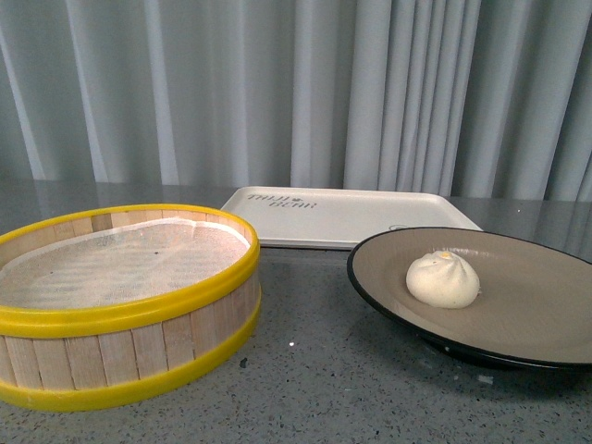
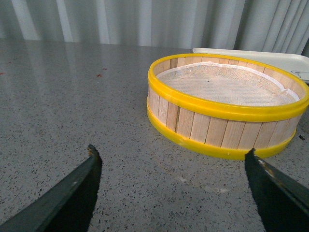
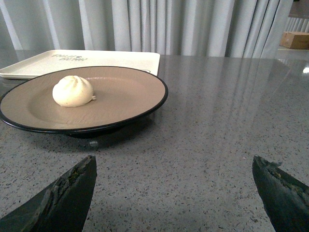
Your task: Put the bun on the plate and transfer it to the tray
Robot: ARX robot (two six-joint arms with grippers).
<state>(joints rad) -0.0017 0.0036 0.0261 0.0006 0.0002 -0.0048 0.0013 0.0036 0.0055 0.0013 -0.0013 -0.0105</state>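
Currently: left gripper (image 2: 171, 153) wide apart, empty. Yellow-rimmed round wooden steamer basket (image 1: 125, 305) left of beige black-rimmed round plate (image 1: 546, 301); cream rectangular plastic tray (image 1: 342, 215) behind plate; small white pleated bun (image 1: 443, 279) on plate; right gripper (image 3: 174, 162) wide apart, empty.

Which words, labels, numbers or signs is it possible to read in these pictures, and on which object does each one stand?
"BEAR", probably: lower line of the grey print on the flat rectangular cream-white plastic tray.
Upper line of that print: too blurred to read.
No text: yellow-rimmed wooden steamer basket, black-rimmed beige round plate, small cream-white bun.
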